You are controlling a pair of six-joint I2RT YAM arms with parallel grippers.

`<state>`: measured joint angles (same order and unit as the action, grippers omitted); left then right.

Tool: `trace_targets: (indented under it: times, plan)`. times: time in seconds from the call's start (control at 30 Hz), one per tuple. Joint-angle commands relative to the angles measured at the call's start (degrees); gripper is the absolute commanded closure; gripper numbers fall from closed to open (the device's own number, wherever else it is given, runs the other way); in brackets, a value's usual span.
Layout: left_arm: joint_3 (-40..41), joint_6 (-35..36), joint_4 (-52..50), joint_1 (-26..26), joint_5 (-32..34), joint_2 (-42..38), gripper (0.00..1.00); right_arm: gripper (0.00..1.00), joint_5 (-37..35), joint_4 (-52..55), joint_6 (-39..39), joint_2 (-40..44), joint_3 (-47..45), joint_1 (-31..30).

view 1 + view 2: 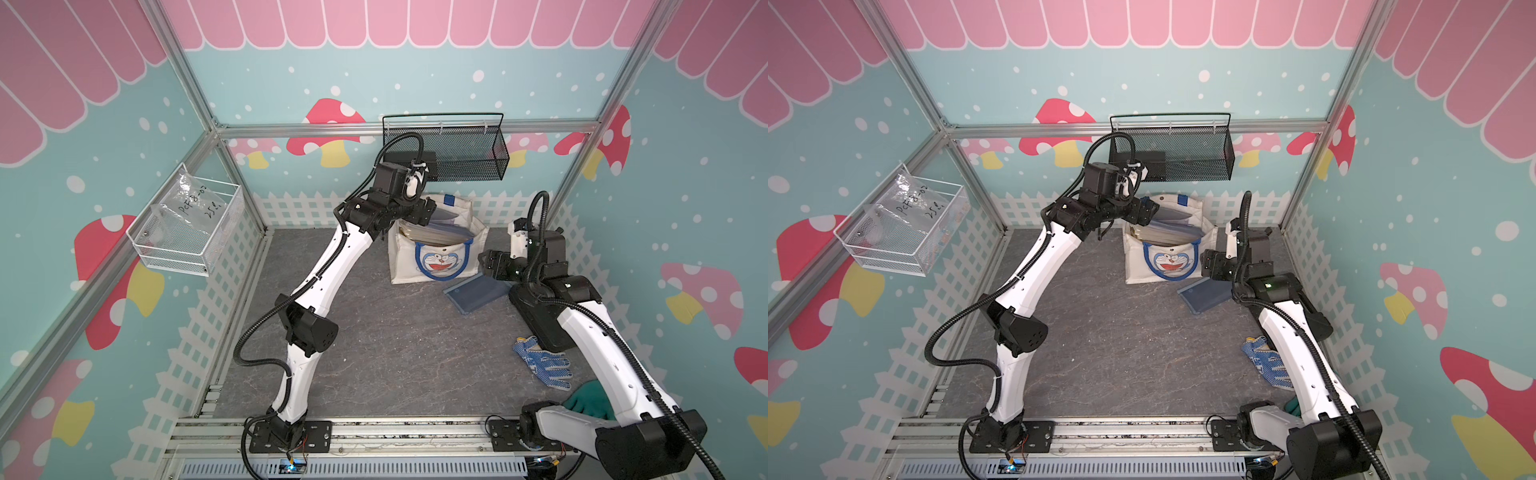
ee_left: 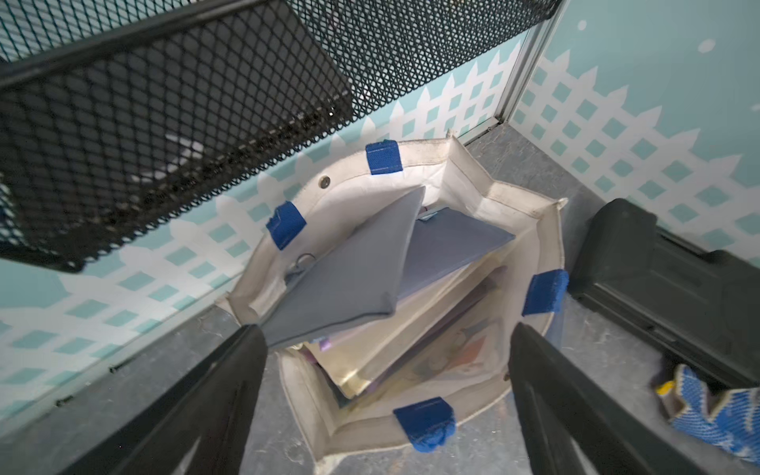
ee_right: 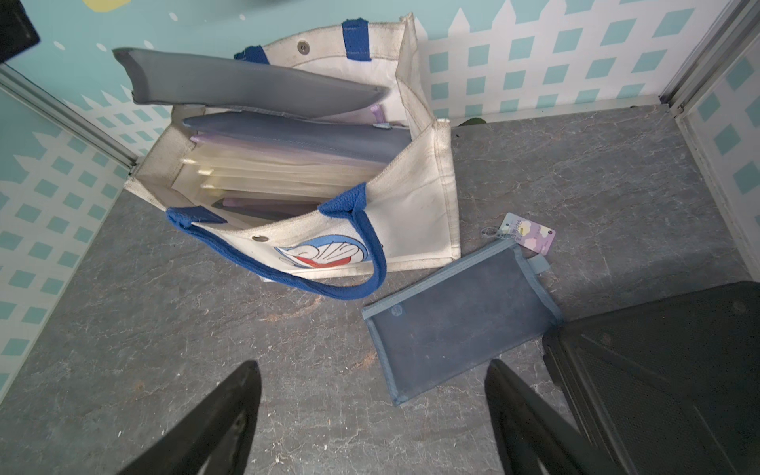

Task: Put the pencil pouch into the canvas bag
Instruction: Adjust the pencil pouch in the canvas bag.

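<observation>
The cream canvas bag (image 1: pixel 436 266) (image 1: pixel 1167 270) with blue handles stands open at the back of the floor, packed with flat pouches and folders. A grey pencil pouch (image 2: pixel 349 271) (image 3: pixel 246 82) lies tilted on top of them, one end sticking out over the bag's rim. My left gripper (image 1: pixel 426 212) (image 2: pixel 384 329) hangs open just above that end, holding nothing. A second, blue mesh pouch (image 1: pixel 473 293) (image 3: pixel 460 325) lies flat on the floor beside the bag. My right gripper (image 1: pixel 484 262) (image 3: pixel 372 366) is open and empty, well above the floor near that pouch.
A black wire-mesh basket (image 1: pixel 457 153) hangs on the back wall right above the bag. A white wire basket (image 1: pixel 187 232) with a plastic bag hangs on the left wall. A blue-white glove (image 1: pixel 544 365) and a green glove (image 1: pixel 590 401) lie near the right arm's base.
</observation>
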<state>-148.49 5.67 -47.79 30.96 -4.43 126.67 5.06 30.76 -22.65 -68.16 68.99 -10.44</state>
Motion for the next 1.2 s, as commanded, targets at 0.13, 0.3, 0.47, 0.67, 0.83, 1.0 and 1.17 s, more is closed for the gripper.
trace_targets:
  times: [0.13, 0.3, 0.47, 0.67, 0.83, 1.0, 1.17]
  plan:
    - [-0.07, 10.88, -1.06, -0.20, -2.39, 3.81, 0.06, 0.14, 0.26, 4.36, 0.87, -0.31, 1.52, 0.33]
    - [-1.61, 12.08, 1.44, -0.37, 0.19, 6.70, 0.12, 0.15, -0.48, 5.87, 0.59, 0.30, 1.34, 0.28]
    - [-3.38, 13.00, 2.94, -1.32, 0.44, 9.57, 0.32, 0.16, -2.00, 7.48, 0.76, 0.84, 2.05, 0.27]
    - [-0.22, 12.45, 5.62, -1.86, -2.13, 8.18, 0.77, 0.17, -3.11, 8.54, 0.63, 0.16, 3.65, 0.32]
    - [8.37, 10.07, 11.39, -3.12, -7.65, 3.01, 1.00, 0.17, -3.44, 9.03, 0.51, -0.94, 5.11, 0.32]
    - [9.12, 8.58, 11.96, -4.53, -20.35, 1.91, 1.00, 0.18, -3.30, 9.31, 0.08, -1.78, 5.44, 0.26]
    - [6.72, 6.78, 12.04, -6.25, -33.52, 3.82, 1.00, 0.18, -3.53, 9.68, -0.29, -1.93, 5.70, 0.32]
